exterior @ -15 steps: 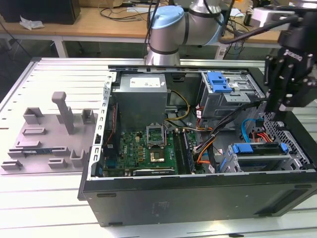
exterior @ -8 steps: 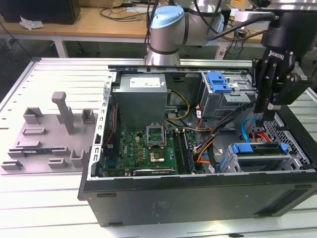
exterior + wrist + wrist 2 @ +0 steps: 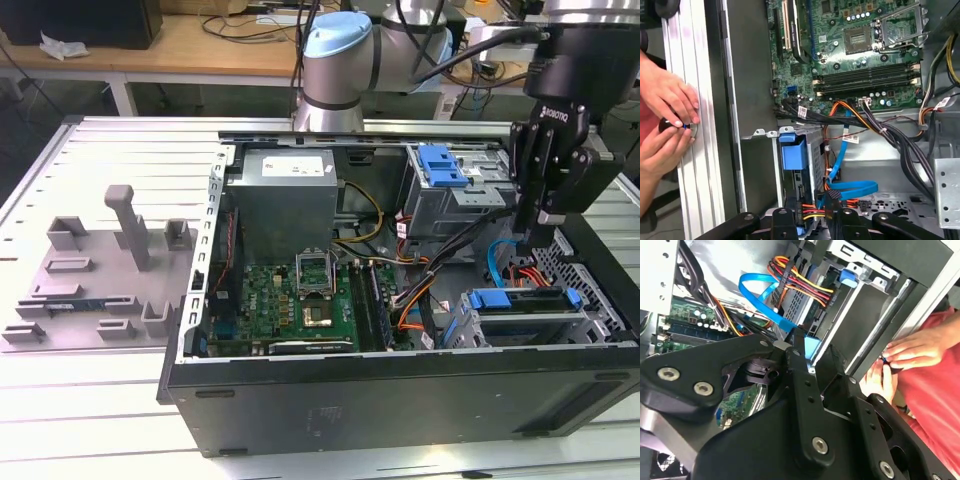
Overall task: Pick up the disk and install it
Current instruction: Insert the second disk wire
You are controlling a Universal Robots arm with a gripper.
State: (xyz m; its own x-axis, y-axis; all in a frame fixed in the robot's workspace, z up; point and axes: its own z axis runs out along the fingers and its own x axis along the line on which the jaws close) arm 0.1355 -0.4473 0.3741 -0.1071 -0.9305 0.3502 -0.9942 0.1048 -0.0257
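Observation:
The disk (image 3: pixel 522 318) lies flat in the drive cage at the case's corner nearest the exterior view's right, its blue bracket (image 3: pixel 525 298) along the top edge. The same bracket (image 3: pixel 792 152) shows in the first wrist view, seated in the cage. My gripper (image 3: pixel 531 238) hangs just above and behind the disk, over the cables, half open with nothing in it. In the second wrist view its black fingers (image 3: pixel 796 352) point at the blue bracket (image 3: pixel 811 347).
The open computer case holds a grey power supply box (image 3: pixel 285 195), a green motherboard (image 3: pixel 300 295), a blue cable (image 3: pixel 495 265) and a blue clip (image 3: pixel 440 165) on the upper cage. A person's hands (image 3: pixel 667 107) hold a small dark object beside the case. A grey fixture plate (image 3: pixel 95 270) lies left.

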